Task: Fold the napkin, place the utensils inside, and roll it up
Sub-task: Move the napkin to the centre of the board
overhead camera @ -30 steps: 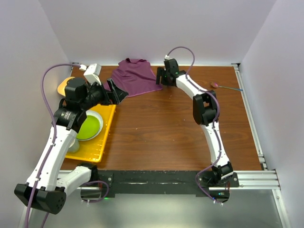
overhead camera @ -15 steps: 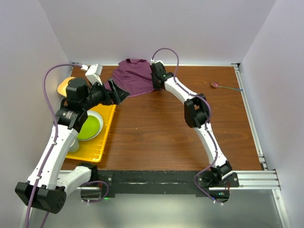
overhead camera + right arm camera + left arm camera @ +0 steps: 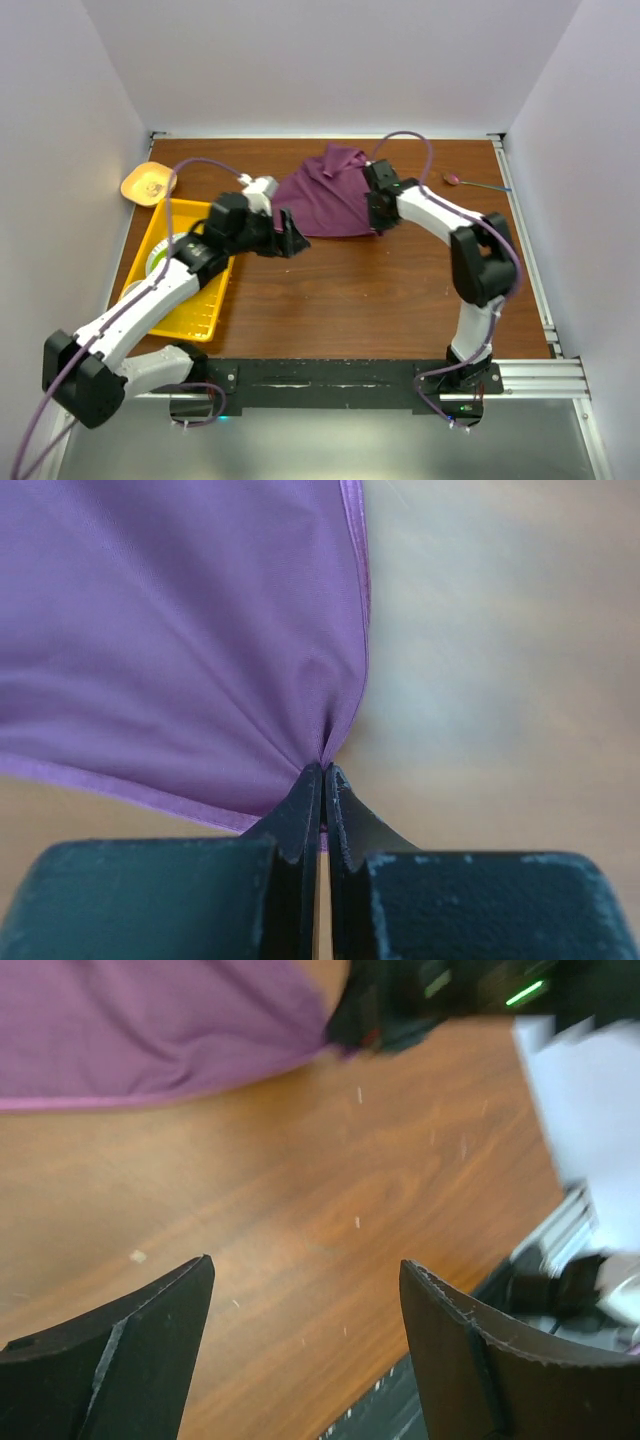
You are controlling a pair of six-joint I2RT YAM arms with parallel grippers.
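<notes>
Two arms are over the table (image 3: pixel 330 300), seen first from above. The napkin (image 3: pixel 325 190) lies beyond centre, spread flat, its bunched tip pointing at the back wall. Its long near edge runs left to right, slanting nearer toward the right. The right claw (image 3: pixel 379 224) sits on that near right corner, jaws pressed together on the cloth. The left claw (image 3: pixel 296 240) hovers just off the napkin's near left end, jaws wide, nothing between them. The left arm covers most of the plate (image 3: pixel 157 262) in the yellow tray (image 3: pixel 195 305). An orange dish (image 3: pixel 148 184) sits beyond the tray, and a spoon (image 3: pixel 476 183) lies well apart at the far right.

Left wrist now: both fingers (image 3: pixel 110 1360) are splayed over bare wood, and the napkin (image 3: pixel 150 1020) runs across the top, cut off by the frame. A dark blur at the cloth's corner is probably the right claw (image 3: pixel 410 995), too smeared to say more.

Right wrist: the claw (image 3: pixel 322 790) is clamped tight on the napkin (image 3: pixel 180 630). The cloth puckers into the pinch, and the hemmed edge runs away up the frame. The rest of the cloth is cut off at left and top.
</notes>
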